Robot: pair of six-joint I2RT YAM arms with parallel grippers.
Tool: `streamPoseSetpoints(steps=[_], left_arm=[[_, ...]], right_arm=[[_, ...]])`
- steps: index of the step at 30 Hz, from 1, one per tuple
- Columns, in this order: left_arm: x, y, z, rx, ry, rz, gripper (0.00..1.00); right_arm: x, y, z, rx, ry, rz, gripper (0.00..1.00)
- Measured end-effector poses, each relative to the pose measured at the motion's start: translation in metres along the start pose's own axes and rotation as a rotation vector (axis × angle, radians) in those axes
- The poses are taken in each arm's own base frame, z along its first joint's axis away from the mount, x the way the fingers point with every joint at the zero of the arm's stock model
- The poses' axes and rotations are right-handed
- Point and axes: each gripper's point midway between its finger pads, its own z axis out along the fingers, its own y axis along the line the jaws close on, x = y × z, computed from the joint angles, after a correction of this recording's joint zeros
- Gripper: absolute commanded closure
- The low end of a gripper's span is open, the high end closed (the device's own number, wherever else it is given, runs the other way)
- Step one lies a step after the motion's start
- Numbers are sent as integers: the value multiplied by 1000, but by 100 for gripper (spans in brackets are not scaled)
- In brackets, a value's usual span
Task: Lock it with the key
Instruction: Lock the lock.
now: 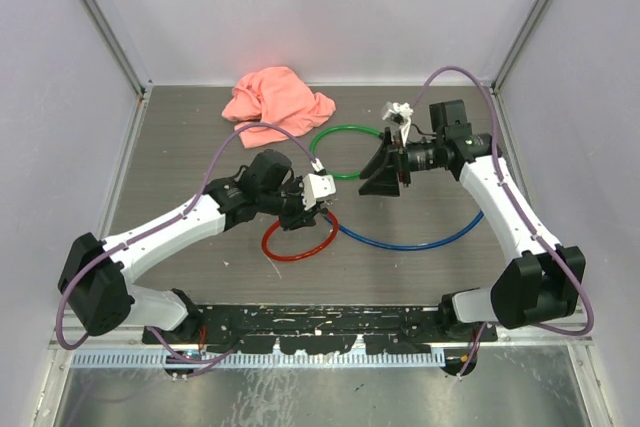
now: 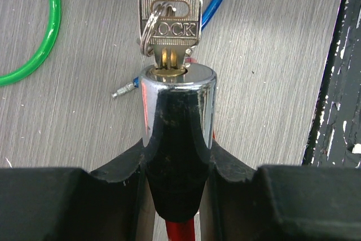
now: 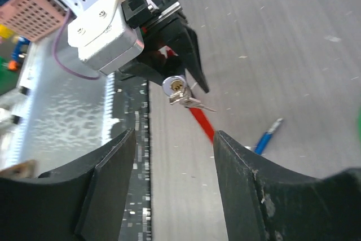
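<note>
My left gripper (image 2: 177, 159) is shut on the black and chrome lock (image 2: 177, 103) of the red cable (image 2: 181, 231). A silver key (image 2: 169, 23) with a ring sits in the lock's keyhole, pointing away from me. In the top view the left gripper (image 1: 322, 210) holds the lock above the red cable loop (image 1: 298, 240). My right gripper (image 1: 379, 175) is open, a short way right of the lock and facing it. In the right wrist view its open fingers (image 3: 107, 179) frame the lock (image 3: 174, 85) and key (image 3: 189, 101), still apart from them.
A blue cable (image 1: 420, 242) with a bare metal tip (image 2: 123, 90) lies beside the lock. A green cable loop (image 1: 345, 152) lies behind it. A pink cloth (image 1: 275, 102) is at the back left. A black strip (image 2: 338, 83) runs along the table's near edge.
</note>
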Motion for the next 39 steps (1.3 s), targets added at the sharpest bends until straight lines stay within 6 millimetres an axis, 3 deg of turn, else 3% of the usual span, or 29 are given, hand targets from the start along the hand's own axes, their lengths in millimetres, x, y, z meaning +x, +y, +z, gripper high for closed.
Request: streamPoseSetpoints(steps=[7,16,23,34,39], left_arm=[[-1,-1,0,7,-3,1,98],[-1,-1,0,8,-1,0,98],[-2,-1,0,10,-1,0,98],[0,-2,1,17,4,-4,98],[1,-3,1,23,7,-7,98]], right_arm=[[18,9,33,-15,41,294,40],[18,2,53,30,62,381,47],[28,-1,63,44,99,407,59],[30,-1,65,50,109,392,98],[30,-1,65,42,111,336,99]])
